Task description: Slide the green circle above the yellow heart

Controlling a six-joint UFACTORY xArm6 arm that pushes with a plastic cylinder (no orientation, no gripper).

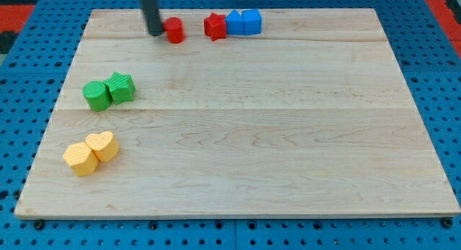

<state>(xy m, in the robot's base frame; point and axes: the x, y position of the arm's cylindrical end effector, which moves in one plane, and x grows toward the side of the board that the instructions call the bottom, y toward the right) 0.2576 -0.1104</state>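
My tip [155,32] sits near the table's [288,135] top edge, touching a red block [175,30] — no gripper on this rod. The green circle [96,96] lies by the left edge, touching the green star [120,87], above the yellow heart [103,145].

Surface: a pale wooden board [288,135], evenly lit.
Surround: blue perforated panel [29,63]; red seen at top corners.

Green circle [96,96] just L of green star [121,87] — both toward view's top frm yellow heart [104,145].
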